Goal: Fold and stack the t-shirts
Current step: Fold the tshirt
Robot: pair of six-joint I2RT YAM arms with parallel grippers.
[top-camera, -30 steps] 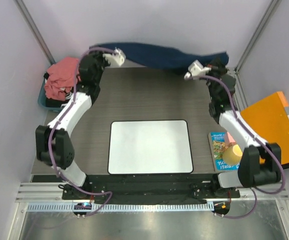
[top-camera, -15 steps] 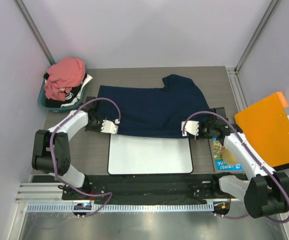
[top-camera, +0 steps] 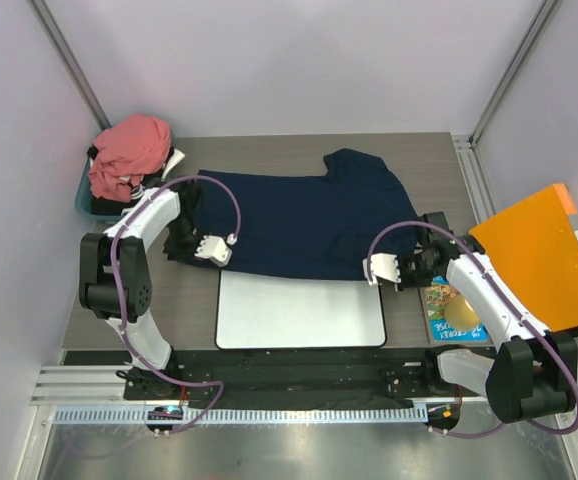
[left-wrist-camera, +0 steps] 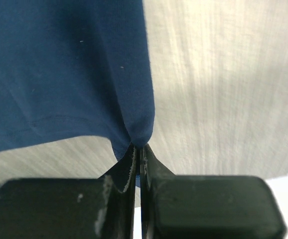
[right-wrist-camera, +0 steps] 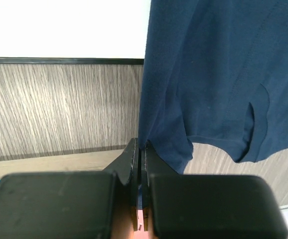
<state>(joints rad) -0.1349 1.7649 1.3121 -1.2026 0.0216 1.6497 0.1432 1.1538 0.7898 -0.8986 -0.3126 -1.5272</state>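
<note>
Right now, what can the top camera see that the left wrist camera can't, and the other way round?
Only the top camera shows the salmon-pink t-shirt heaped at the far left, the orange panel on the right, and the right gripper holding the navy t-shirt by its other near corner. Only the left wrist camera shows, close up, the left gripper pinched shut on a corner of the cloth. Both show the navy t-shirt, the left gripper and the wooden table.

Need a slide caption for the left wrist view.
Left gripper shut on a corner of the dark navy blue cloth t-shirt, over the pale woodgrain table.
</note>
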